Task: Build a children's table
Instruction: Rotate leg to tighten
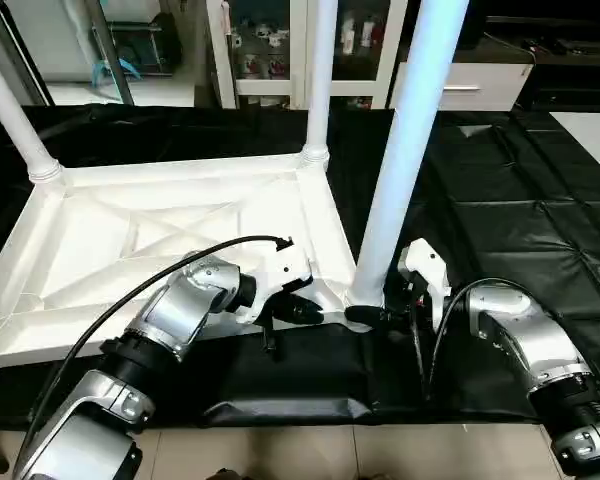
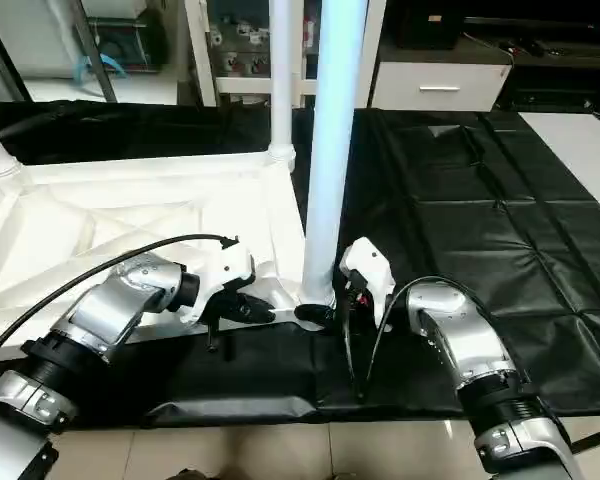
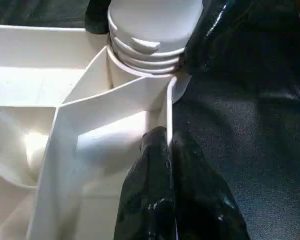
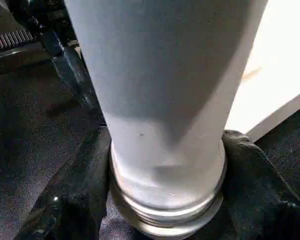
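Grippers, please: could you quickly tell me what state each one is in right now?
Left gripper: shut on the tabletop's edge wall.
Right gripper: fingers on either side of the near leg at its base; grip cannot be told.

The children's table top (image 1: 160, 235) lies upside down on the black cover, its white ribbed underside facing up, with diagonal braces crossing in an X inside a raised rim. Three white tube legs stand upright from round corner sockets: the far left leg (image 1: 15, 115) leans slightly outward, the far right leg (image 1: 320, 75) rises straight, and the near right leg (image 1: 405, 150) stands at the corner closest to the robot. Its ringed base (image 4: 165, 200) sits at the socket, threads still partly showing.
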You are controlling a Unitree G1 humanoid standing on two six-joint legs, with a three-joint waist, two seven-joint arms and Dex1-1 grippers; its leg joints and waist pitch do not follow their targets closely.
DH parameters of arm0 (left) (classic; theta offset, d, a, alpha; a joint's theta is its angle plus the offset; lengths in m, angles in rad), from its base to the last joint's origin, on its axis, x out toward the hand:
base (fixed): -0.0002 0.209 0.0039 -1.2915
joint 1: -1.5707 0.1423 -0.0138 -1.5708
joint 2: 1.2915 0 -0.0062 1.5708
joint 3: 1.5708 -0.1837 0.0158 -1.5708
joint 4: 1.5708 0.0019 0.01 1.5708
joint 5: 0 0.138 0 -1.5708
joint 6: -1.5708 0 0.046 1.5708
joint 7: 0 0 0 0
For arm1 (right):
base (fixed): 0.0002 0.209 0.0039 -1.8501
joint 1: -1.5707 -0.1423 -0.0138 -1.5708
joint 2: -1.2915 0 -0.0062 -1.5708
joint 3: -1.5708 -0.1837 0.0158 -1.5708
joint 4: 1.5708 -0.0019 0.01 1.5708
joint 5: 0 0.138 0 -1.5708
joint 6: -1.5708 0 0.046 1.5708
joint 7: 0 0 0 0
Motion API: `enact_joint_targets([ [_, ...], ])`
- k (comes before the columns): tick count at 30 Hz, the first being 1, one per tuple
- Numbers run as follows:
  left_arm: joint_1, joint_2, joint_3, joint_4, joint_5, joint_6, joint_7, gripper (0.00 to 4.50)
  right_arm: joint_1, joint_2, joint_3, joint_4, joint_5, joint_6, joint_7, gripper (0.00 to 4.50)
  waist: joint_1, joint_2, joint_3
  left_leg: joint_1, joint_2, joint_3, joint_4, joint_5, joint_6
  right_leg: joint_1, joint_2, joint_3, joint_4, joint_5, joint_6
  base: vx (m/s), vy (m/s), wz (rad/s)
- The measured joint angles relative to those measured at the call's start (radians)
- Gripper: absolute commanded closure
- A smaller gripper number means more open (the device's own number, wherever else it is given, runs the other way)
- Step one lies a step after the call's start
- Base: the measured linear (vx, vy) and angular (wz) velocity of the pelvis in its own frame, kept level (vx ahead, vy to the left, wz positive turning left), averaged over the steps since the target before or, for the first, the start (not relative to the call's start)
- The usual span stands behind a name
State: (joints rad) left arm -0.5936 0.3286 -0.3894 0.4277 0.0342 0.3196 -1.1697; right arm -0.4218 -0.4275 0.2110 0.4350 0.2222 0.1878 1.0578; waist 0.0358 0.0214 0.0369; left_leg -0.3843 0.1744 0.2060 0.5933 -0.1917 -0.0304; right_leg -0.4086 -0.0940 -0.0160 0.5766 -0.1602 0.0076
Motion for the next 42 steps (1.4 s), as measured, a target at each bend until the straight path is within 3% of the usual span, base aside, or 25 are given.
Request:
enact_joint_targets([
  [3, -0.003, -0.016, 0.019, 0.02, 0.012, 0.003, 0.059, 4.5, -0.016, 0.067, -0.021, 0.053, -0.017, -0.024, -0.109, 1.78, -0.01, 0.0, 0.0, 0.002, 0.0, 0.0, 0.002, 0.0, 0.0, 0.0, 0.0, 0.0, 0.002, 0.002, -0.002, 0.0, 0.0, 0.0],
  [9, -0.083, -0.152, 0.066, 0.192, 0.056, -0.016, 0.321, 4.5, -0.078, 0.226, -0.115, 0.176, -0.044, -0.039, -0.506, 1.78, -0.031, -0.001, 0.0, 0.001, -0.001, -0.001, 0.007, 0.0, 0.0, 0.0, -0.001, 0.002, -0.001, -0.001, 0.003, 0.0, 0.0, 0.0],
  [11, -0.098, -0.186, 0.072, 0.24, 0.057, -0.026, 0.381, 4.5, -0.092, 0.253, -0.129, 0.204, -0.052, -0.045, -0.584, 1.78, -0.034, -0.002, 0.0, 0.001, -0.002, -0.001, 0.007, 0.0, 0.0, 0.001, -0.001, 0.002, -0.001, -0.001, 0.003, 0.0, 0.0, 0.0],
  [16, -0.217, -0.301, 0.082, 0.46, 0.093, -0.086, 0.623, 4.5, -0.223, 0.394, -0.202, 0.383, -0.099, -0.073, -0.983, 1.78, -0.036, 0.0, -0.001, 0.001, -0.002, -0.003, 0.008, 0.0, 0.0, 0.0, -0.001, 0.001, -0.001, -0.001, 0.003, 0.0, 0.0, 0.0],
  [20, -0.235, -0.328, 0.101, 0.522, 0.096, -0.136, 0.677, 4.5, -0.27, 0.437, -0.223, 0.467, -0.107, -0.129, -1.086, 1.78, -0.033, 0.0, -0.001, 0.0, -0.002, -0.003, 0.008, 0.0, 0.0, 0.0, -0.001, 0.001, -0.001, 0.002, -0.002, 0.0, 0.0, 0.0],
  [23, -0.236, -0.327, 0.109, 0.529, 0.096, -0.158, 0.678, 4.5, -0.273, 0.44, -0.236, 0.49, -0.107, -0.171, -1.063, 1.78, -0.032, 0.0, -0.001, -0.001, -0.002, -0.003, 0.007, 0.0, 0.0, 0.0, -0.001, 0.001, -0.001, 0.002, -0.003, 0.0, 0.0, 0.0],
  [24, -0.236, -0.324, 0.109, 0.531, 0.096, -0.167, 0.675, 4.5, -0.27, 0.439, -0.245, 0.49, -0.106, -0.18, -1.046, 1.22, -0.031, 0.0, -0.001, -0.001, -0.002, -0.003, 0.006, 0.0, 0.0, 0.0, -0.001, 0.001, -0.001, 0.002, -0.003, 0.0, 0.0, 0.0],
  [25, -0.235, -0.321, 0.108, 0.533, 0.096, -0.178, 0.667, 4.5, -0.26, 0.436, -0.248, 0.482, -0.105, -0.192, -1.026, 1.08, -0.031, 0.0, -0.001, -0.001, -0.002, -0.003, 0.006, 0.0, 0.0, 0.0, -0.001, 0.0, -0.001, 0.002, -0.003, 0.0, 0.0, 0.0],
  [28, -0.228, -0.291, 0.109, 0.527, 0.095, -0.204, 0.637, 4.5, -0.217, 0.437, -0.239, 0.421, -0.095, -0.21, -0.954, 1.02, -0.032, 0.0, -0.001, -0.001, -0.001, -0.003, 0.004, 0.0, 0.0, -0.002, 0.0, -0.001, 0.0, 0.003, -0.002, 0.0, 0.0, 0.0],
  [29, -0.22, -0.281, 0.109, 0.517, 0.094, -0.212, 0.62, 4.5, -0.2, 0.432, -0.233, 0.396, -0.094, -0.211, -0.937, 0.71, -0.032, 0.0, -0.001, -0.001, -0.001, -0.003, 0.003, 0.0, 0.0, -0.002, 0.0, -0.001, 0.0, 0.003, -0.002, 0.0, 0.0, 0.0],
  [31, -0.19, -0.249, 0.106, 0.467, 0.087, -0.218, 0.553, 4.5, -0.164, 0.401, -0.21, 0.328, -0.09, -0.207, -0.882, 0.67, -0.031, 0.001, -0.001, 0.0, 0.0, -0.003, 0.001, 0.0, 0.0, -0.003, 0.0, -0.002, 0.001, 0.003, -0.002, 0.0, 0.0, 0.0],
  [35, -0.112, -0.159, 0.086, 0.322, 0.053, -0.199, 0.359, 4.5, -0.069, 0.283, -0.146, 0.138, -0.07, -0.131, -0.687, 0.23, -0.023, 0.003, -0.001, 0.0, 0.0, -0.003, -0.002, 0.0, 0.0, -0.004, 0.001, -0.002, 0.0, 0.002, 0.0, 0.0, 0.0, 0.0],
  [42, -0.009, -0.017, 0.058, 0.121, -0.026, -0.134, 0.08, 4.5, 0.067, 0.067, -0.031, -0.092, -0.019, 0.012, -0.287, 0.06, -0.011, 0.003, 0.0, -0.001, 0.0, -0.002, -0.003, 0.0, -0.001, -0.004, 0.001, -0.001, -0.001, 0.001, 0.0, 0.0, 0.0, 0.0],
])
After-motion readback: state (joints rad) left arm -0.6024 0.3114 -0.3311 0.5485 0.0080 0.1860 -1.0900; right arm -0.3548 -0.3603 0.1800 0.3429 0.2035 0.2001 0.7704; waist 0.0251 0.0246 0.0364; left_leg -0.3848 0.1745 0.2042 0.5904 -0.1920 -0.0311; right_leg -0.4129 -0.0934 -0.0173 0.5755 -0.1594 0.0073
